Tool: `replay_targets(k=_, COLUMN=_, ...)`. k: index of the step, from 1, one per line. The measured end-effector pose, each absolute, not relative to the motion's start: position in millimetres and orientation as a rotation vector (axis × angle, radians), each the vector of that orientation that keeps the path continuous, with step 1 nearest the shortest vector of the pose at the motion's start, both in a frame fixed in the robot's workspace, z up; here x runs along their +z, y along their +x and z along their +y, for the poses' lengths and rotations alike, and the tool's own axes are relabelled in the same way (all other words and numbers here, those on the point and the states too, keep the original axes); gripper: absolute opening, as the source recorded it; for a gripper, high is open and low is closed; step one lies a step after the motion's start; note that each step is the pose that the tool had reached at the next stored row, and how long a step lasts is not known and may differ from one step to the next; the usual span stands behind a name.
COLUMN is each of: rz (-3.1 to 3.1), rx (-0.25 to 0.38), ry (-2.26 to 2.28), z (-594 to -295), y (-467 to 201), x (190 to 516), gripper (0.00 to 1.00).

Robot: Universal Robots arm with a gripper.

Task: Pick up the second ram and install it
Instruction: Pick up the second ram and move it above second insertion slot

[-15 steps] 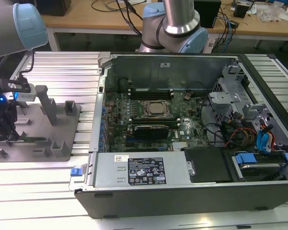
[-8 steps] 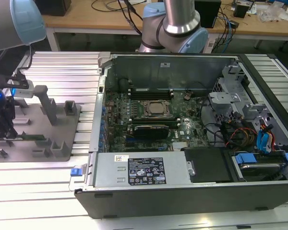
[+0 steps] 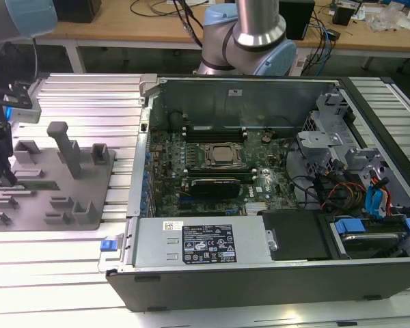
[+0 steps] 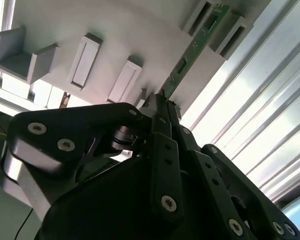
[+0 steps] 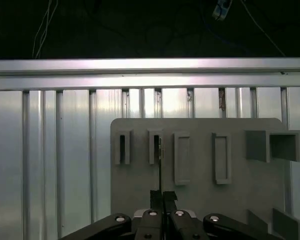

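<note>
Currently at the pick step: gripper [image 5: 161, 196] pinched shut on second ram [image 4: 191, 51], stick already lifted out of its slots, held above grey holder tray [image 5: 200, 200].

Green second ram [image 4: 204, 36], grey holder tray [image 4: 140, 30], black gripper [image 4: 162, 106], ribbed silver table [image 4: 250, 125]

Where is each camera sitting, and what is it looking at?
Exterior view: off the arm, up high, looking down at the open computer case and the grey holder tray; the arm shows behind the case.
First wrist view: on the wrist, looking down past the end effector onto the tray, second ram edge-on.
Second wrist view: on the wrist, slanting along the fingers towards the second ram held above the tray's slots.
Shared: both wrist views show the end effector shut on the second ram.
</note>
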State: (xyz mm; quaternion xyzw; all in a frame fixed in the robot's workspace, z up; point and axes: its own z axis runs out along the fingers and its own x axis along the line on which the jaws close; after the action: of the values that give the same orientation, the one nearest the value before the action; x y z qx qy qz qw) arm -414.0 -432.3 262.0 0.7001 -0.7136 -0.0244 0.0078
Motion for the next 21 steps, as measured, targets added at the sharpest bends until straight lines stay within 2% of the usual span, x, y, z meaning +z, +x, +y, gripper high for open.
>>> replay_targets(k=3, rz=-2.231, rx=-0.076, ry=2.189, z=-431.6, y=-414.0, x=273.7, gripper=0.09)
replay_targets(k=11, rz=-2.231, rx=-0.076, ry=2.189, z=-428.2, y=-414.0, x=329.5, gripper=0.09)
replay_targets(k=21, rz=-2.231, rx=-0.075, ry=2.189, z=-425.6, y=-414.0, x=373.5, gripper=0.09)
